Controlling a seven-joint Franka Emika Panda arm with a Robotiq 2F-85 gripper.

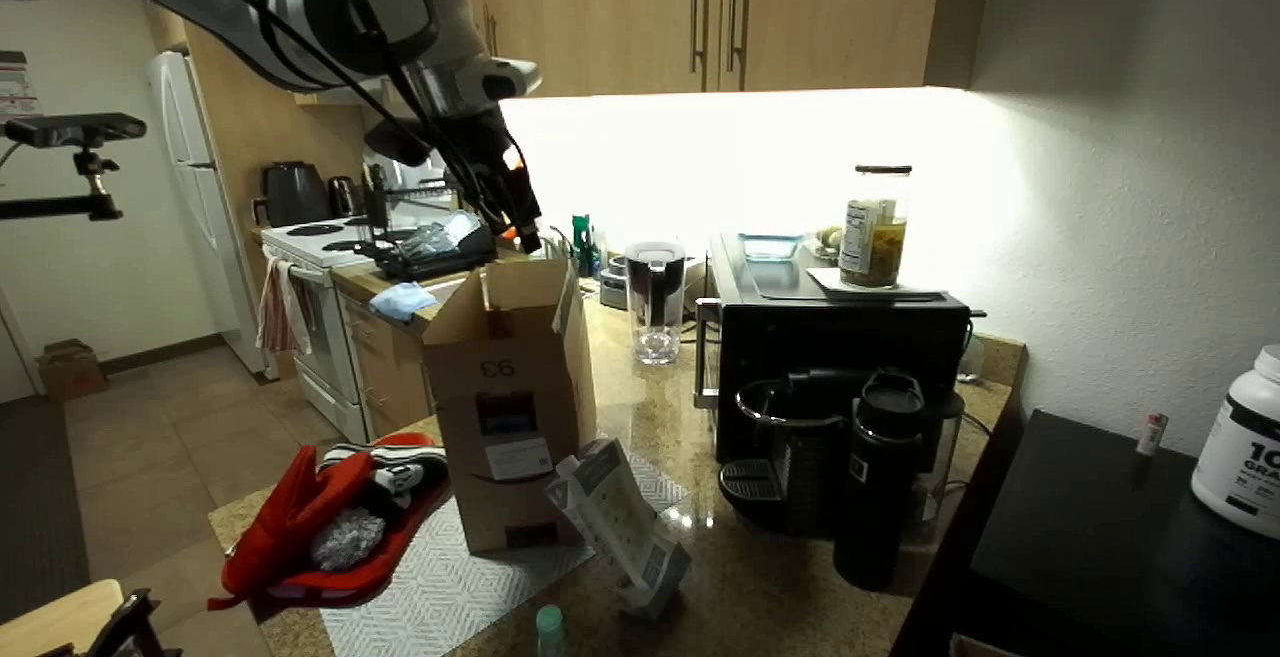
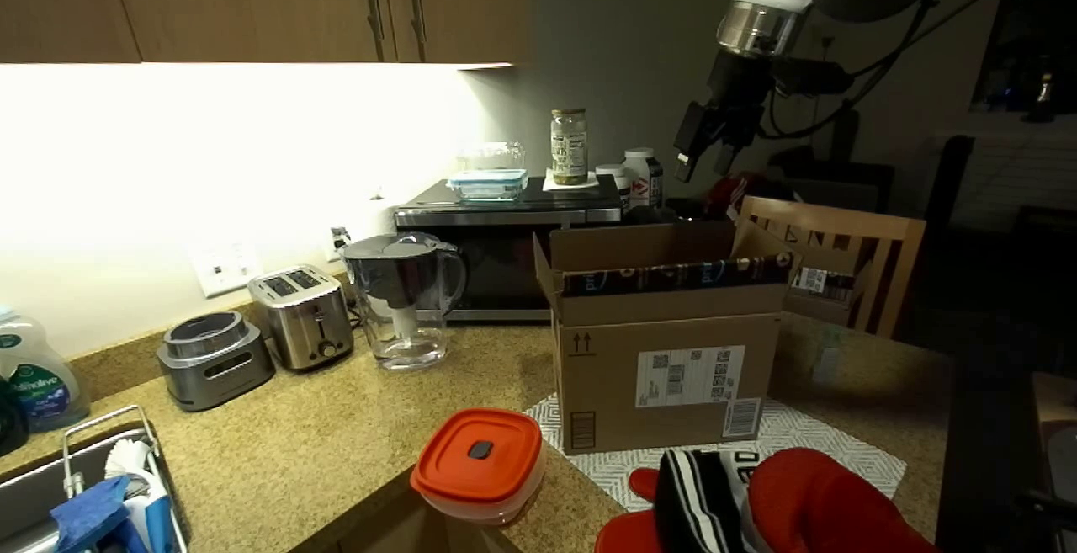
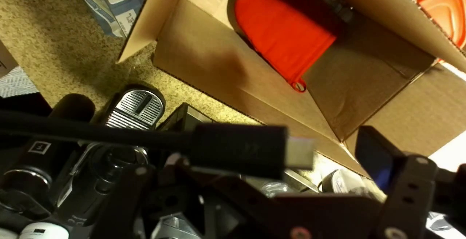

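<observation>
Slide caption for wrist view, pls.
Red cloth item lying inside an open cardboard box, seen from above, speckled countertop alongside.

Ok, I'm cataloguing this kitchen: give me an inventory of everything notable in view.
counter: 1, speckled tan, centre
patterned mat: 1, whitish, on counter
open box: 1, brown, on patterned mat
mitt: 1, red, inside open box
fabric pile: 1, mostly red, beside open box
package: 1, greyish, beside open box
lidded container: 1, red lid, counter edge
oven: 1, black, on counter
pitcher: 1, clear, near oven
jar: 1, clear, atop oven
coffee machine: 1, black, beside oven
toaster: 1, silver, on counter
stove: 1, white, background
fridge: 1, white, background
arm: 1, white and black, overhead
gripper: 1, black, open, higher than open box
</observation>
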